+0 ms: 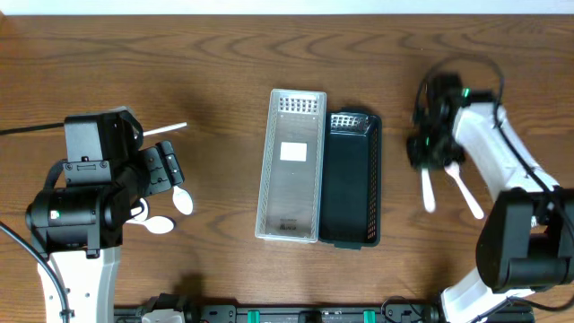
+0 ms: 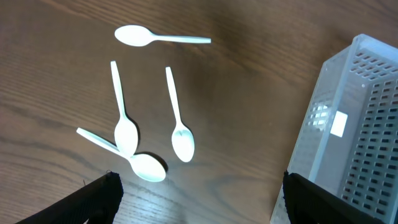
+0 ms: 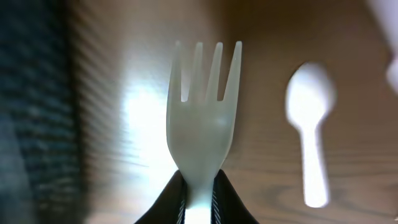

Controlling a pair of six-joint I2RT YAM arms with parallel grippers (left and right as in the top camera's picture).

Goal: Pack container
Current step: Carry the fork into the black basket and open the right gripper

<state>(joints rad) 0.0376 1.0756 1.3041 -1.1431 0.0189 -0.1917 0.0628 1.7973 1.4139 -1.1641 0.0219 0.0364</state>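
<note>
No legible text — white label (image 1: 293, 152) on clear container (image 1: 289, 193) unreadable.

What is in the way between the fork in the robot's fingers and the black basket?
Nothing I can see. The right gripper holds the fork, and only bare table lies between it and the black basket.

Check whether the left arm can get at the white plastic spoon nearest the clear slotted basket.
Probably yes: the white plastic spoon lies alone on the wooden table ahead of the open left gripper, nothing covering it.
</note>
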